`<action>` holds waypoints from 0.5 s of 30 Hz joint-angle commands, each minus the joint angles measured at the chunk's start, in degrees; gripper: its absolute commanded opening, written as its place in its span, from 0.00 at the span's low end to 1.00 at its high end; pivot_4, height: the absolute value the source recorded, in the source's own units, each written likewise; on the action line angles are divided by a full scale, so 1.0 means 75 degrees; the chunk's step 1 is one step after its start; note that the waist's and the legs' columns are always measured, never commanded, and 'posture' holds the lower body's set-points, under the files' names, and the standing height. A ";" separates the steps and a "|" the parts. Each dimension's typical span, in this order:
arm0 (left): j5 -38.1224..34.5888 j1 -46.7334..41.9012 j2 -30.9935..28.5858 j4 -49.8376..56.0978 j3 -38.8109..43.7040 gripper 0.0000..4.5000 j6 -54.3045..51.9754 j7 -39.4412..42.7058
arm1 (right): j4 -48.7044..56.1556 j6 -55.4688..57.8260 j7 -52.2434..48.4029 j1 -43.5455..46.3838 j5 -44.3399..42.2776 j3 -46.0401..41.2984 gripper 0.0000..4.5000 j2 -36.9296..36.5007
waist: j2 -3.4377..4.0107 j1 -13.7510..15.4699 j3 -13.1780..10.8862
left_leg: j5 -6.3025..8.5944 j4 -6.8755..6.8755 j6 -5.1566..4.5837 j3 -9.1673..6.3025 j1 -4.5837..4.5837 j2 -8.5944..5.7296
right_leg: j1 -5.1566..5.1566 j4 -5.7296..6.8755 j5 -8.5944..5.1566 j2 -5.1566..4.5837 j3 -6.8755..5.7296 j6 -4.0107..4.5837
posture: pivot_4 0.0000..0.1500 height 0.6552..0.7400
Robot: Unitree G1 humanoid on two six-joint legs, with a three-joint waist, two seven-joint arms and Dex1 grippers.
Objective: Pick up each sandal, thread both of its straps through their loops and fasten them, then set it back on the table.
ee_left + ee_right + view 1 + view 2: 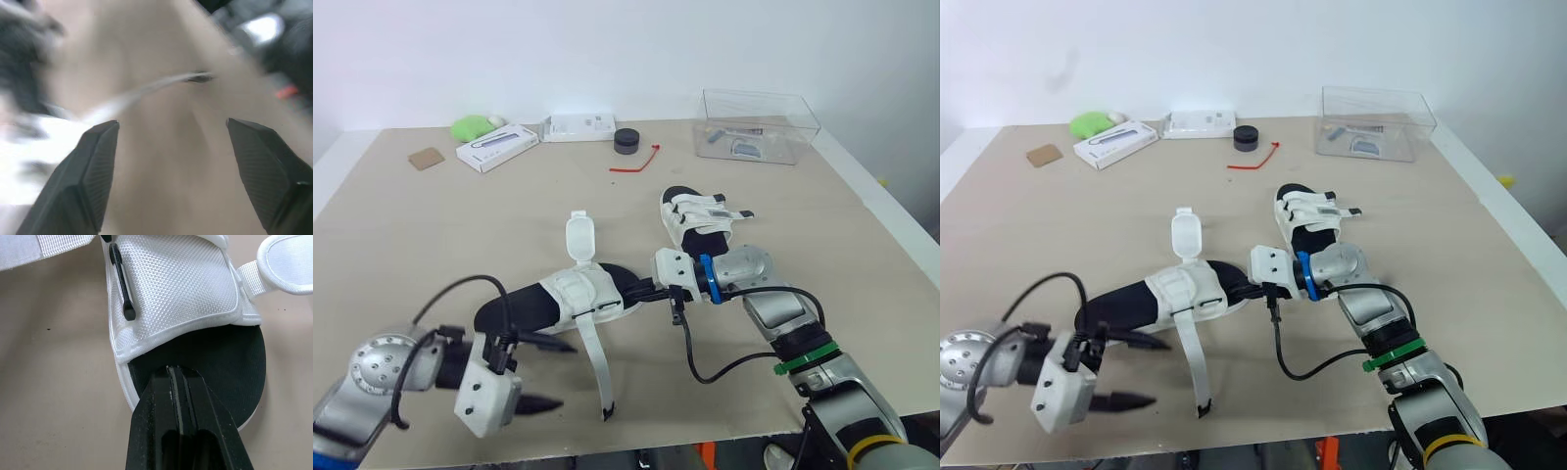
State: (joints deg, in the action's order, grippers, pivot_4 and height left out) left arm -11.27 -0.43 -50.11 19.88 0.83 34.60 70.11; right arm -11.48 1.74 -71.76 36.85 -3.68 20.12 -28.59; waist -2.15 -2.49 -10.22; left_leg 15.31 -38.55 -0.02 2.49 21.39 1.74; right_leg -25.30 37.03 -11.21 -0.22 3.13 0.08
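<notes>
Touching the sandal (176, 289) toe, right pincer (176, 371) is closed; left pincer (171, 126) spreads wide, empty

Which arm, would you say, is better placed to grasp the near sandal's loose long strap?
Left: the left gripper, open, sits beside that strap; the right gripper is shut at the sandal's toe.

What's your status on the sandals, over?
Left gripper jaws open, hovering by near sandal heel. Right gripper jaws shut, tip at its toe end. Straps unfastened, long strap trailing loose. Nothing blocking.
</notes>
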 commanded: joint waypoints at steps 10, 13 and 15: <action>0.1047 -0.1343 0.0954 -0.0744 -0.1442 0.81 0.0660 -0.0852 | -0.0049 -0.0024 -0.0111 0.0241 0.0041 -0.0027 0.00 -0.0016 | -0.0001 -0.0019 0.0001 | 0.0010 0.0000 -0.0014 0.0055 -0.0002 0.0002 | -0.0005 -0.0005 0.0026 -0.0004 0.0052 -0.0077 | 1.00 1.00; 0.1160 -0.1462 0.0921 -0.0685 -0.1820 0.81 0.0384 -0.0788 | 0.0013 0.0010 -0.0133 0.0205 0.0042 -0.0050 0.00 -0.0091 | -0.0001 -0.0019 0.0001 | 0.0009 0.0000 -0.0015 0.0055 -0.0006 0.0003 | -0.0004 -0.0005 0.0028 -0.0002 0.0053 -0.0079 | 1.00 1.00; 0.1342 -0.1521 0.0848 -0.0770 -0.2067 0.81 0.0220 -0.0703 | 0.0030 0.0022 -0.0133 0.0191 0.0048 -0.0059 0.00 -0.0125 | -0.0001 -0.0020 0.0001 | 0.0009 0.0000 -0.0015 0.0056 -0.0006 0.0002 | -0.0004 -0.0004 0.0028 0.0000 0.0054 -0.0078 | 1.00 1.00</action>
State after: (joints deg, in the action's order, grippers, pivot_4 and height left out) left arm -1.92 -11.27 -43.19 13.31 -13.73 37.19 64.51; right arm -12.19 1.70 -72.42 37.74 -3.57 20.13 -28.73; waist -2.15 -2.64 -10.22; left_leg 15.38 -38.54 -0.13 2.92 21.34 1.75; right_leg -25.34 37.00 -11.01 -0.22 3.54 -0.51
